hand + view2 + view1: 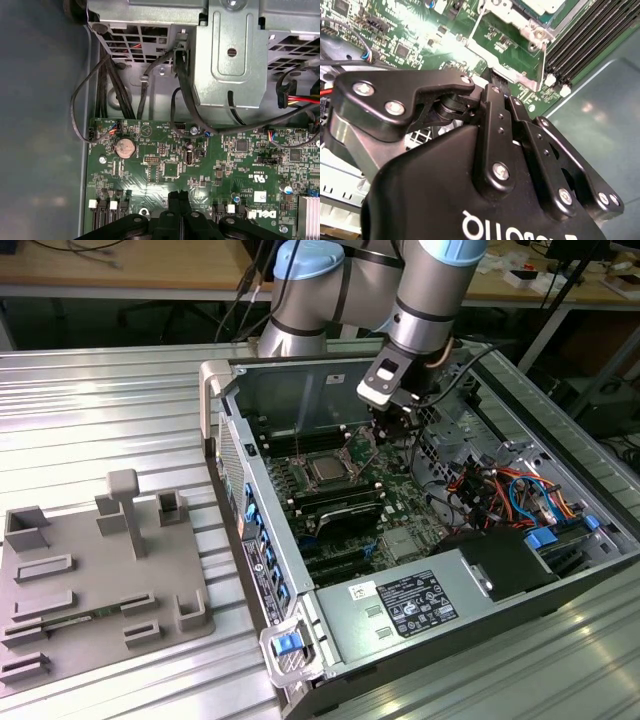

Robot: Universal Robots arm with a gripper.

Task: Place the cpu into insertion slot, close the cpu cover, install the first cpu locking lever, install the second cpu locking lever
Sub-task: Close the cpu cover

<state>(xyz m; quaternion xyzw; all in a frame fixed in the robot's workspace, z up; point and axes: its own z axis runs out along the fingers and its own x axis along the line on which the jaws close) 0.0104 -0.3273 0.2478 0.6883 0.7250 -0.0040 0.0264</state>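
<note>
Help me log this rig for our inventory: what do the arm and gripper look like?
The arm has silver-grey tubes, light blue joint caps and black cables alongside. The gripper is black, with linkage bars held by silver screws and white lettering on its body.

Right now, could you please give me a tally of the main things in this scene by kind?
robot arm: 1
pincer: 1
computer case: 1
power supply box: 1
cpu: 1
grey fixture plate: 1
coin cell battery: 1
Total: 7
</note>
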